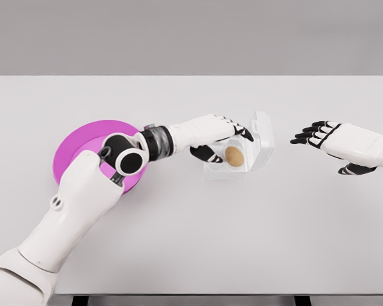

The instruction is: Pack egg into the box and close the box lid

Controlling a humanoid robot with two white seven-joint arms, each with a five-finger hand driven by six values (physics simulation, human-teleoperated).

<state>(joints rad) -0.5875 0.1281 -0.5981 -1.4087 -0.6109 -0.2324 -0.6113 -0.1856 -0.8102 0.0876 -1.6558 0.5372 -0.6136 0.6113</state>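
Egg is sitting inside the clear box, roughly mid-table and slightly right of centre. Box lid is up, tilted back on the far-right side, not closed. My left hand is right at the box: arm reaches in from lower left, across the magenta plate, with the fingers stretched over the far edge of the box and the thumb low beside the box's left wall, close to the egg. Fingers look loosely spread, not clamped on anything; can't tell if the thumb actually touches the box wall or the egg. My right hand hovers over the table well apart from the box on its right side, palm facing inward, fingers extended and relaxed, holding nothing. Plate sits on the left part of the white table, partly hidden under my left forearm.
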